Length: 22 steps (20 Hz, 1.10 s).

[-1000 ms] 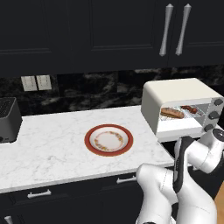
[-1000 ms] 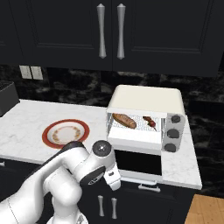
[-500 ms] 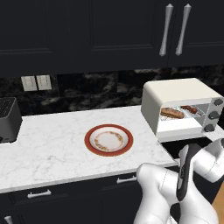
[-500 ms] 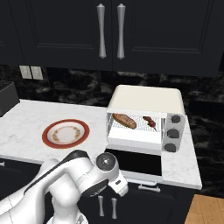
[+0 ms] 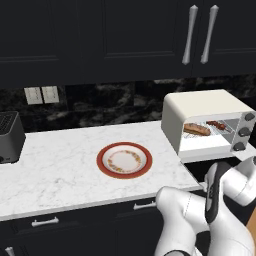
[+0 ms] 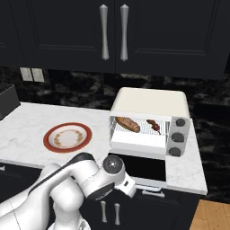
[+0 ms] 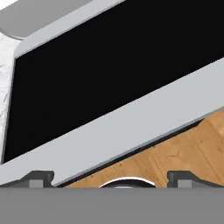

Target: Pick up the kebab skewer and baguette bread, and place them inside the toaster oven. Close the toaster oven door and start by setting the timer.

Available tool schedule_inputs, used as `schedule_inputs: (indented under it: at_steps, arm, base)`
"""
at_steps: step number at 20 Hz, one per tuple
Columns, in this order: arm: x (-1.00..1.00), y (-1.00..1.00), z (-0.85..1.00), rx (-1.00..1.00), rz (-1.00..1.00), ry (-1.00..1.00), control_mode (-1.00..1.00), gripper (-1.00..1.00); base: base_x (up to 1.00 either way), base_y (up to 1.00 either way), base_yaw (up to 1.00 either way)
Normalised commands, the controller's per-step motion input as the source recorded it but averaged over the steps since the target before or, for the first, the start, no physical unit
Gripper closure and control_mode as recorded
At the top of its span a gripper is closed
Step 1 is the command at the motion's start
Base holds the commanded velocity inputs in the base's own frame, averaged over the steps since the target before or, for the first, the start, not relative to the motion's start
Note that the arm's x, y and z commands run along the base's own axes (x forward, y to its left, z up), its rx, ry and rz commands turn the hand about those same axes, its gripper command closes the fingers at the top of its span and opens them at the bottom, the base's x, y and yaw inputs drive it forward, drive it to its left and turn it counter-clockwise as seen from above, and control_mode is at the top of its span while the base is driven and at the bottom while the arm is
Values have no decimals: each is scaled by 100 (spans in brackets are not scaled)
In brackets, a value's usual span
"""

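Dark-cabinet kitchen, white marble counter (image 5: 60,170): food loaded, oven door down.

Inside the cream-white boxy toaster oven (image 6: 150,105), the golden-brown baguette bread (image 6: 127,124) lies on the wire rack with the slim kebab skewer of dark red chunks (image 6: 153,125) just beside it, so the red-rimmed plate (image 5: 124,160) sits bare. Its wide dark-glass door with pale frame (image 7: 109,65) hangs flat open over the counter edge. Above its front edge the two-finger claw (image 7: 109,179) holds nothing, tips spread wide and pointing down, likely placed to lift it shut.
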Motion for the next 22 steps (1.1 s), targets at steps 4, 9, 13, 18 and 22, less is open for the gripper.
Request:
schedule_inputs:
  at_steps: [4,9,13,18,22]
  arm:
    - [-41,0,-12,-3,15,0,-100,-100]
    - [-72,0,0,-1,10,0,-100,-100]
    - [-48,0,-3,-2,4,0,-100,-100]
    - [6,2,-18,0,0,0,-100,-100]
    - [10,0,-29,0,0,0,-100,-100]
  base:
    - [0,0,0]
    - [0,0,0]
    - [0,0,0]
    - [0,0,0]
    - [0,0,0]
